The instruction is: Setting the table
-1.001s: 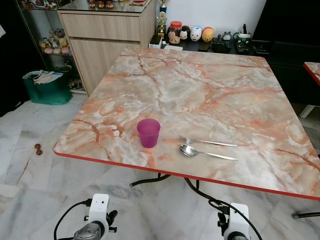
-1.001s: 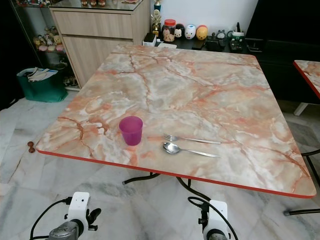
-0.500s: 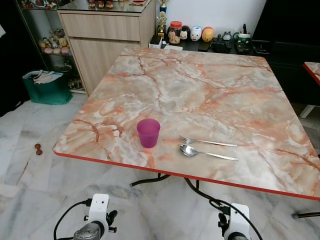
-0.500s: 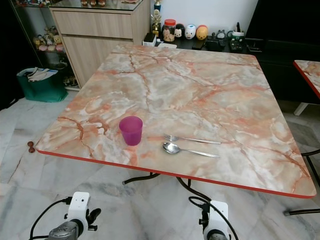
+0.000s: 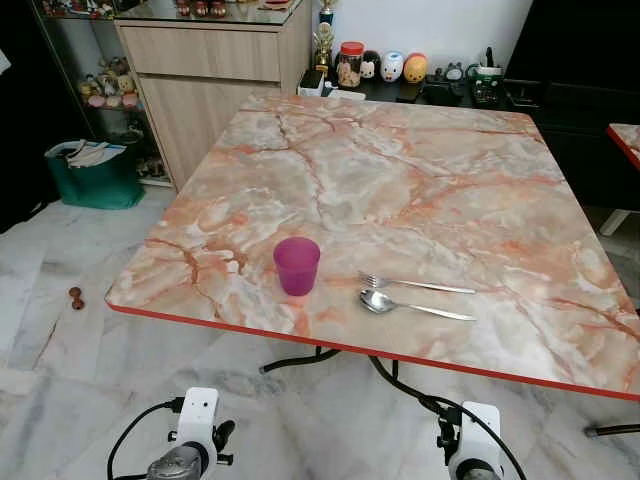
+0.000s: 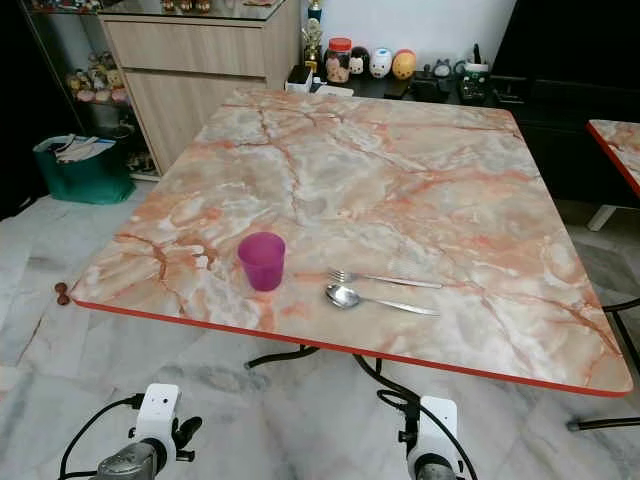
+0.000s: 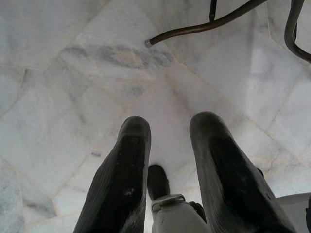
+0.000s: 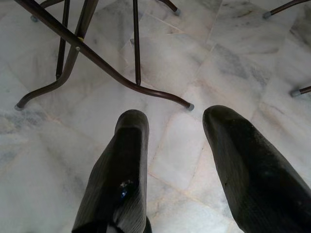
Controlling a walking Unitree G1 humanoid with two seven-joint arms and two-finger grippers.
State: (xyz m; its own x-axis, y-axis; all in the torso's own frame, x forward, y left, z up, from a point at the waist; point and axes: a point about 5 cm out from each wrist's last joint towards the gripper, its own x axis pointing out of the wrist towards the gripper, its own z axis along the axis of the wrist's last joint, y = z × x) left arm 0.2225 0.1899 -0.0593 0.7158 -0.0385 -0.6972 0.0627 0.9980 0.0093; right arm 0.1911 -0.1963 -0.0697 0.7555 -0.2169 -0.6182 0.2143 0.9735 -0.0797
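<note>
A marble-patterned table point(image 5: 400, 180) with a red edge stands in front of me. Near its front edge sits a purple cup point(image 5: 297, 265), upright. Just right of it lie a fork point(image 5: 415, 285) and a spoon point(image 5: 412, 307), side by side with handles pointing right. Both arms hang low below the table edge. My left gripper point(image 7: 169, 131) is open over the marble floor with nothing between its fingers. My right gripper point(image 8: 175, 126) is open too, pointing at the floor beside the table's dark metal legs point(image 8: 102, 63).
A wooden cabinet point(image 5: 215, 75) stands beyond the table's far left corner, with jars and figurines point(image 5: 385, 67) on a dark shelf behind. A green bag point(image 5: 90, 175) sits on the floor at left. Another red-edged table's corner point(image 5: 625, 140) shows at the right.
</note>
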